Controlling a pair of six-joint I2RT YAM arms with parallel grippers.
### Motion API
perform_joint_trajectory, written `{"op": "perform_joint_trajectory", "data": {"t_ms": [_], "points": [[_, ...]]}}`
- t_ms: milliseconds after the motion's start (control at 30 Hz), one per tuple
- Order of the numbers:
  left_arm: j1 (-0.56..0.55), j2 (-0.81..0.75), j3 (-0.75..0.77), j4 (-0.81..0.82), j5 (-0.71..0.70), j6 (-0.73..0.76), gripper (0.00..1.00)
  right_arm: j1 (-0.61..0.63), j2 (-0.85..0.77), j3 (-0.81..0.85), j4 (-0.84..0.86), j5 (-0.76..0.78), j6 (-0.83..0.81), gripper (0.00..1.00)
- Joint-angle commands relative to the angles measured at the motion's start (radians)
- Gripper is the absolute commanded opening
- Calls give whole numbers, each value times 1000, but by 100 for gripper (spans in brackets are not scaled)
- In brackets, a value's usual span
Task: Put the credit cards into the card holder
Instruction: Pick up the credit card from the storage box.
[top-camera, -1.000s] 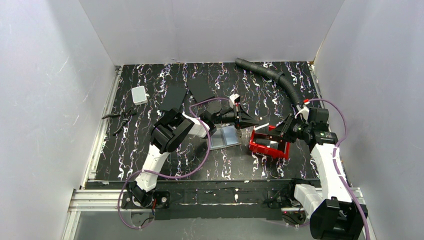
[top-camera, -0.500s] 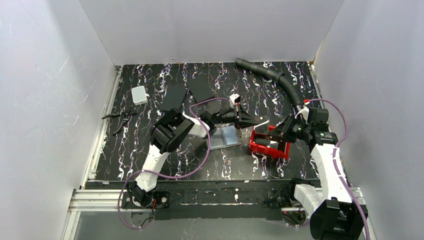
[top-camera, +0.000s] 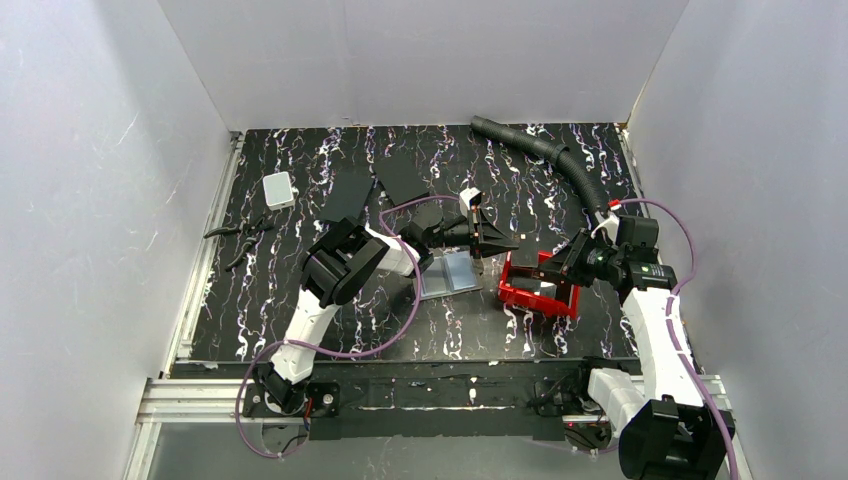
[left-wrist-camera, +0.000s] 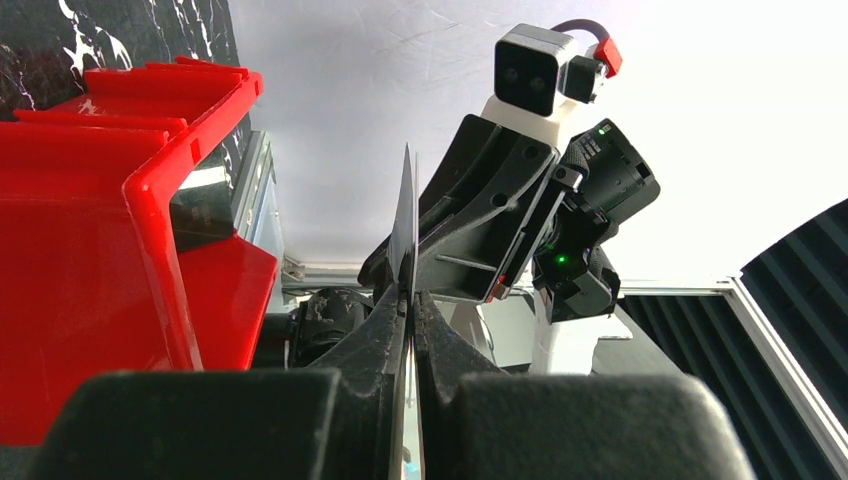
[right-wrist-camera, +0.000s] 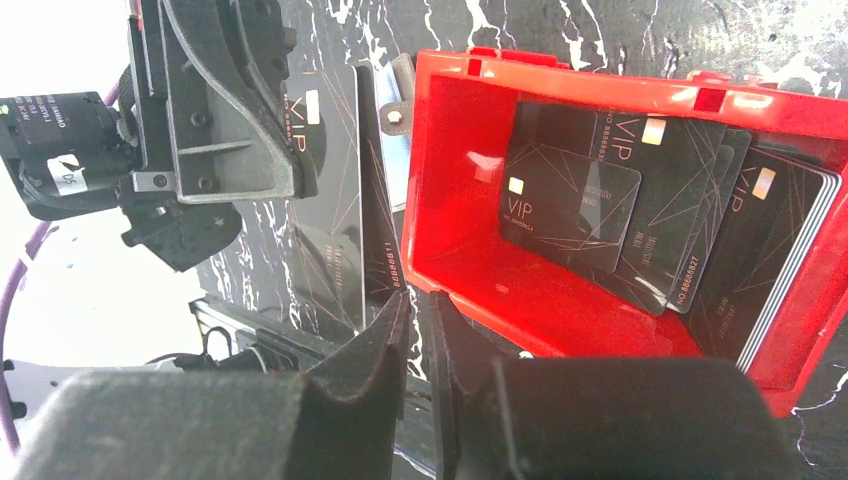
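Note:
My left gripper (top-camera: 497, 243) (left-wrist-camera: 410, 295) is shut on at least two black VIP credit cards (left-wrist-camera: 407, 220) (right-wrist-camera: 335, 200), fanned apart and held on edge just left of the red tray (top-camera: 520, 297) (right-wrist-camera: 560, 320). Below and left of those cards the card holder (top-camera: 452, 272) lies open and flat on the table. Several more credit cards (right-wrist-camera: 570, 205) lie overlapping inside the tray. My right gripper (top-camera: 560, 268) (right-wrist-camera: 418, 300) sits at the tray's far side. Its fingers are above the tray with only a narrow gap between them.
A black corrugated hose (top-camera: 545, 155) curves along the back right. Two black flat slabs (top-camera: 350, 195) (top-camera: 402, 180), a small white box (top-camera: 278, 189) and dark hand tools (top-camera: 240, 235) lie at the back left. White walls close in three sides.
The left gripper still holds its cards in the same place. The right arm and the tray have not moved.

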Motion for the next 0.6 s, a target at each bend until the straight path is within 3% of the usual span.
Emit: {"op": "perform_joint_trajectory", "data": {"t_ms": [0, 167, 567], "points": [[-6, -23, 14, 70, 12, -15, 0, -9, -9, 38, -12, 16, -14, 20], [-12, -20, 27, 70, 16, -20, 0, -9, 3, 8, 85, -135, 7, 23], [-29, -9, 43, 68, 23, -24, 0, -7, -2, -69, 246, -245, 134, 25]]}}
